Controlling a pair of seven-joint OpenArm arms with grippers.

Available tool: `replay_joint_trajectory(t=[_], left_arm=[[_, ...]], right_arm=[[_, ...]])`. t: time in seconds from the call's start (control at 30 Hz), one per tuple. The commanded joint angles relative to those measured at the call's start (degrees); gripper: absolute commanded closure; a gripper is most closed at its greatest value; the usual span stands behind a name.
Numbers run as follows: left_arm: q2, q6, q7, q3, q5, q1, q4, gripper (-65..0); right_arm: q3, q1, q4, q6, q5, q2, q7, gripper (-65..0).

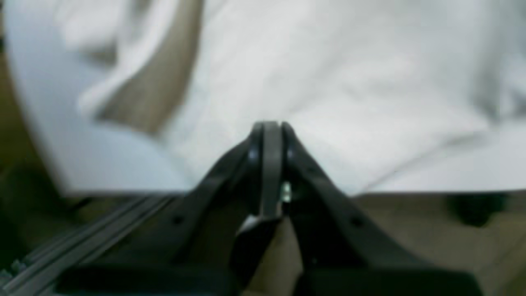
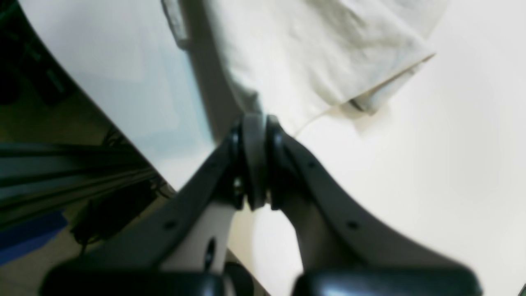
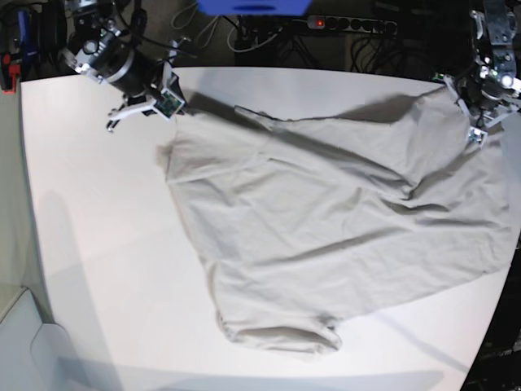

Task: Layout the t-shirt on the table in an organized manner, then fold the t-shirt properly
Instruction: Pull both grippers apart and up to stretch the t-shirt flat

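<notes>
A light beige t-shirt (image 3: 326, 236) lies spread and wrinkled across the middle and right of the white table (image 3: 89, 244) in the base view, a sleeve (image 3: 281, 338) toward the lower edge. At the upper left of that frame, the right gripper (image 3: 167, 102) sits at a corner of the cloth, jaws pressed together on the fabric. At the upper right, the left gripper (image 3: 476, 130) likewise pinches the shirt's edge, fingers closed on it.
</notes>
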Motion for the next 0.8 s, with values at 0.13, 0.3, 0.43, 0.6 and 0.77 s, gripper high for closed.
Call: replay_joint_trajectory(t=[0.13, 0.3, 0.43, 0.6, 0.77], left_arm=[[-4.6, 0.5, -1.1, -6.2, -0.1, -0.3, 0.9, -0.1], [-5.9, 0.4, -1.1, -9.0, -0.1, -0.7, 1.5, -0.1], [-5.4, 0.4, -1.1, -9.2, -0.1, -0.9, 2.4, -0.1], [-4.9, 0.4, -1.1, -8.2, -0.2, -1.8, 2.4, -0.1], [-3.7, 0.4, -1.1, -7.6, -0.2, -3.0, 2.4, -0.1]], right_arm=[[0.8, -2.5, 1.0, 0.2, 0.4, 2.8, 0.9, 0.0], [0.6, -6.7, 3.6, 0.2, 0.4, 4.9, 1.0, 0.0], [-0.7, -9.3, 4.9, 0.2, 0.4, 5.3, 3.6, 0.0], [-4.4, -12.8, 5.0, 0.2, 0.4, 5.7, 6.0, 0.0], [-11.3, -14.6, 4.8, 0.2, 0.4, 5.7, 6.3, 0.0]])
